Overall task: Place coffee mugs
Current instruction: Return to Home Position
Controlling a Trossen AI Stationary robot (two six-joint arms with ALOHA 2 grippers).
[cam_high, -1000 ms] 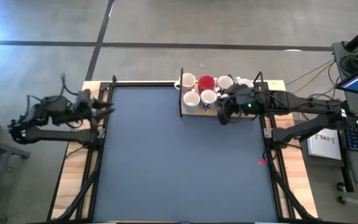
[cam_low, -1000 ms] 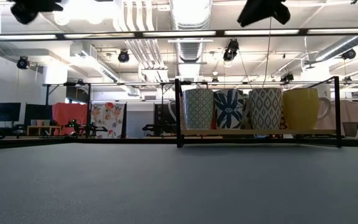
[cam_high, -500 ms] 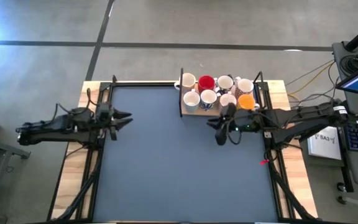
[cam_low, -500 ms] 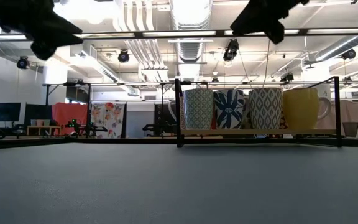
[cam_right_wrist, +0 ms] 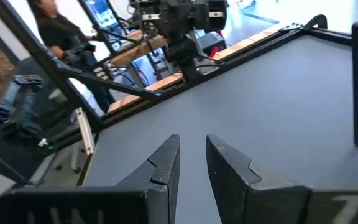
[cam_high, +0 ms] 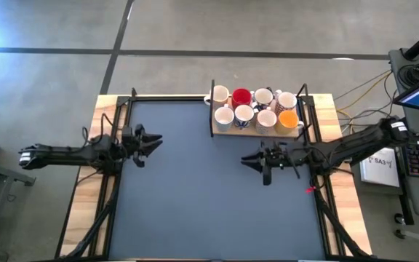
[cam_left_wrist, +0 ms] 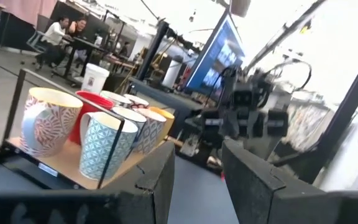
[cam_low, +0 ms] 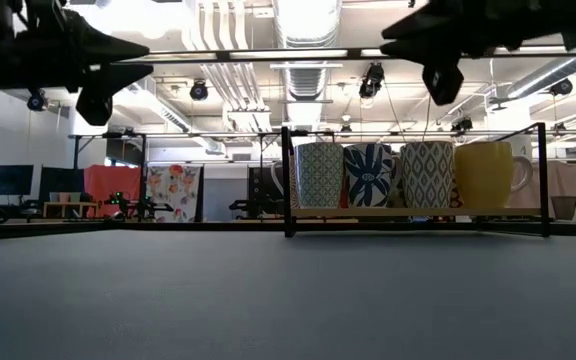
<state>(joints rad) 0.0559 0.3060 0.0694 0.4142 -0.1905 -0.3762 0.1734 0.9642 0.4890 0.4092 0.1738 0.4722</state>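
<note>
Eight coffee mugs (cam_high: 244,113) on the shelf (cam_high: 212,109); left gripper (cam_high: 157,140), right gripper (cam_high: 244,160) empty

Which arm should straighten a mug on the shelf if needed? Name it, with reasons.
Right. The right hand hovers just in front of the shelf of coffee mugs; the left hand is across the table, much farther away.

Ceiling lamps (cam_low: 313,52) glare in the low view, turning the left arm (cam_low: 68,55) and right arm (cam_low: 468,30) into black silhouettes; the mugs (cam_low: 408,175) are evenly lit. From above, the table (cam_high: 195,189) shows faint shadows. Glare whitens the left wrist view's background.
</note>
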